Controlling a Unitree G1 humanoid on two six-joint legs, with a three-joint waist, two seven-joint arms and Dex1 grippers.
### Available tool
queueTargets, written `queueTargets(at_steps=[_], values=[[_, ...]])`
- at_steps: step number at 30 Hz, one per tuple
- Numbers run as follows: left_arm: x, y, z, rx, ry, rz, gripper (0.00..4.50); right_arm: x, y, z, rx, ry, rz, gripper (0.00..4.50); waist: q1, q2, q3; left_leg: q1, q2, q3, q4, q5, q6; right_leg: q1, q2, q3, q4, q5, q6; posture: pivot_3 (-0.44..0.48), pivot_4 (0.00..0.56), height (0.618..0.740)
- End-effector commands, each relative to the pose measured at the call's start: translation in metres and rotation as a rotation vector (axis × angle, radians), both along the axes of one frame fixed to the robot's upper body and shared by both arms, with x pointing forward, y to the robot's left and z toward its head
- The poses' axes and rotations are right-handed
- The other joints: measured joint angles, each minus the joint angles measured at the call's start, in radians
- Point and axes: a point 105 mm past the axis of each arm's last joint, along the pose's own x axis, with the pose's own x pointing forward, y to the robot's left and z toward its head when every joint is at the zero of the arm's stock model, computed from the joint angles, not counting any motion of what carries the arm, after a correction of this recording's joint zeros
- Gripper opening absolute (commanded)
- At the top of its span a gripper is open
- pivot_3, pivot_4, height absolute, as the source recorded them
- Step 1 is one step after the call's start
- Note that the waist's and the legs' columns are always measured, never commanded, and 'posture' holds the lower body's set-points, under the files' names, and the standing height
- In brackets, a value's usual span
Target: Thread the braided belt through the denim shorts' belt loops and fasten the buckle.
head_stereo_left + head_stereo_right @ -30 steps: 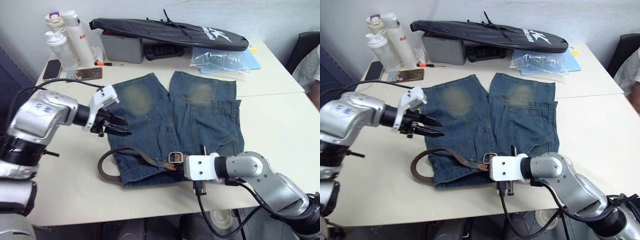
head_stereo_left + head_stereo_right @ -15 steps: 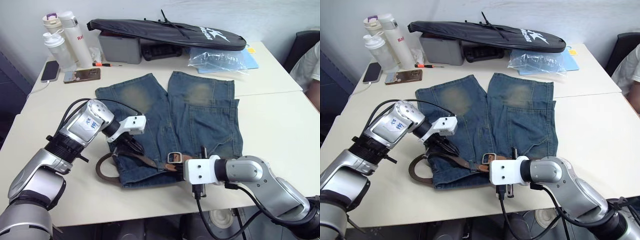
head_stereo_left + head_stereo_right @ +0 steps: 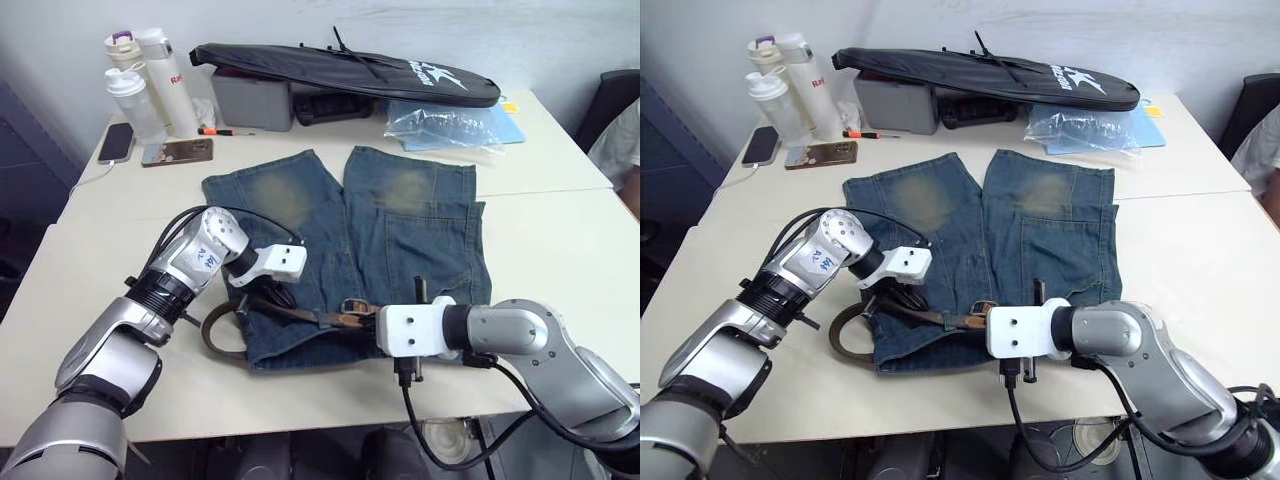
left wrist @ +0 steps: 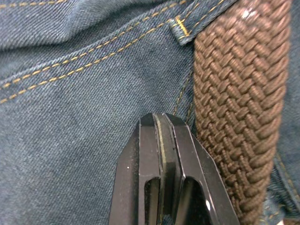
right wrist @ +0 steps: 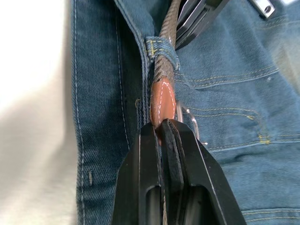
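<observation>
On the table (image 3: 560,250), the head views show the shorts (image 3: 400,230) flat with the belt (image 3: 215,335) along the waistband. Left wrist: left gripper (image 4: 161,126) closed empty, tips on denim beside the belt, likely pinning it. Right wrist: right gripper (image 5: 164,127) clamped on the belt's leather end, past a belt loop (image 5: 161,50), buckle (image 5: 190,123) beside.

Bright, even light; soft shadows.
</observation>
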Motion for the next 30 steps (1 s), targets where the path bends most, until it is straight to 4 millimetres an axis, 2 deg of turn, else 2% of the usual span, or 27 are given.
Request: queueTargets(at_steps=[1,6,11,13,18,21,24,28,30], values=[[0.003,0.016,-0.022,0.103,-0.006,0.042,0.06,-0.001,-0.004,0.031,0.005,-0.116,0.011,0.00,0.003,0.000,0.000,0.000,0.000,0.000,0.000,0.000,0.000,0.000,0.000,0.000,0.000,0.000,0.000,0.000,0.150,0.652],[0.000,0.015,-0.028,0.112,0.003,0.018,0.06,0.010,-0.027,0.050,-0.024,-0.166,-0.061,0.00,0.008,0.001,-0.001,0.000,0.000,0.000,0.000,0.000,0.001,0.000,-0.001,0.000,0.000,0.000,0.000,0.000,0.150,0.652],[-0.005,0.016,-0.031,0.112,0.018,0.006,0.06,0.035,-0.078,0.065,-0.111,-0.250,-0.201,0.00,0.005,0.001,-0.001,0.000,-0.001,0.000,0.000,0.000,0.001,0.000,-0.001,0.000,0.001,0.000,0.000,0.000,0.150,0.652],[-0.006,0.016,-0.031,0.108,0.017,0.009,0.06,0.042,-0.092,0.074,-0.127,-0.286,-0.225,0.00,0.003,0.002,-0.002,0.000,-0.001,0.001,0.000,0.000,0.001,0.000,-0.001,0.000,0.001,0.000,0.000,0.000,0.150,0.652],[-0.006,0.019,-0.032,0.106,0.008,0.032,0.06,0.058,-0.117,0.098,-0.160,-0.380,-0.246,0.00,0.002,0.003,-0.003,0.000,-0.001,0.002,0.001,0.000,0.001,0.000,-0.001,0.000,0.001,0.000,0.000,0.000,0.150,0.652],[-0.007,0.021,-0.033,0.104,0.009,0.042,0.06,0.064,-0.129,0.105,-0.193,-0.397,-0.258,0.00,0.001,0.003,-0.003,0.000,-0.001,0.002,0.001,0.000,0.001,-0.001,-0.002,0.000,0.001,0.000,0.000,0.000,0.150,0.652],[-0.009,0.022,-0.032,0.087,0.016,0.062,0.06,0.066,-0.130,0.109,-0.191,-0.388,-0.244,0.00,-0.002,0.004,-0.003,0.000,0.000,0.002,0.001,0.000,0.002,-0.001,-0.002,0.001,0.001,0.000,0.000,0.000,0.150,0.652],[-0.009,0.015,-0.022,0.004,0.024,0.112,0.06,0.060,-0.110,0.102,-0.131,-0.314,-0.166,0.00,-0.013,0.004,-0.003,0.000,0.000,0.002,0.001,0.000,0.001,-0.001,-0.002,0.000,0.002,0.000,0.000,0.000,0.150,0.652],[-0.006,0.008,-0.009,-0.074,0.025,0.153,0.06,0.057,-0.101,0.098,-0.108,-0.278,-0.137,0.00,-0.016,0.004,-0.003,0.000,0.000,0.001,0.001,0.000,0.001,-0.001,-0.002,0.000,0.002,0.000,0.000,0.000,0.150,0.652]])
